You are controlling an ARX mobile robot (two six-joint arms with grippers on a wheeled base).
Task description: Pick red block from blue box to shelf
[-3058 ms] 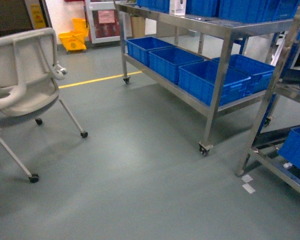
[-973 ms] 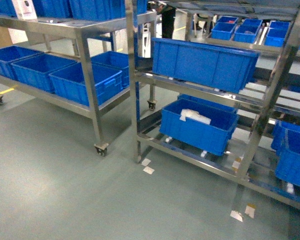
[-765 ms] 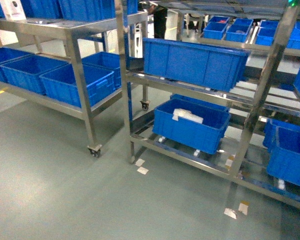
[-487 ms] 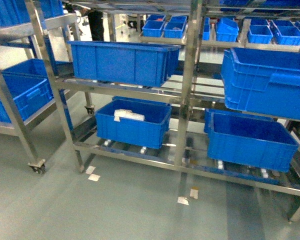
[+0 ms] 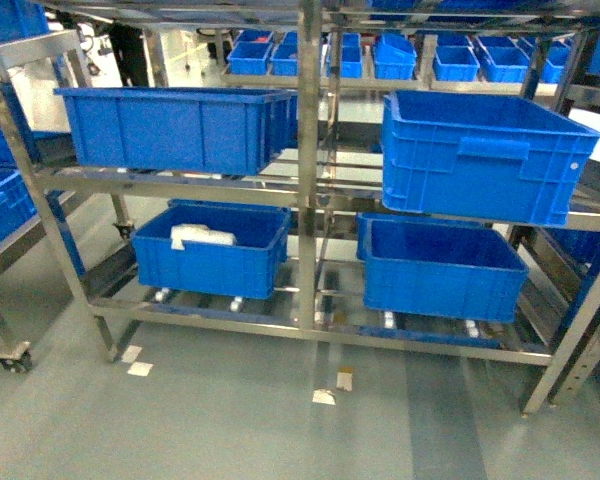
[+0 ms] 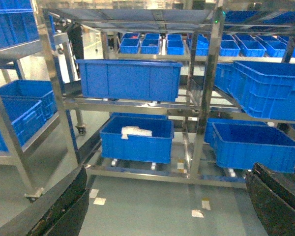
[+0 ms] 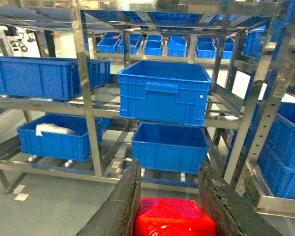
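Between the right gripper's [image 7: 168,196] closed-in fingers, the red block [image 7: 174,221], cropped below; left gripper [image 6: 167,206] agape, empty.

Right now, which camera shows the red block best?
The right wrist view: the red block sits large at the bottom edge, between the right gripper fingers, with the shelf ahead. The head and left wrist views show only the shelf and crates, no block.
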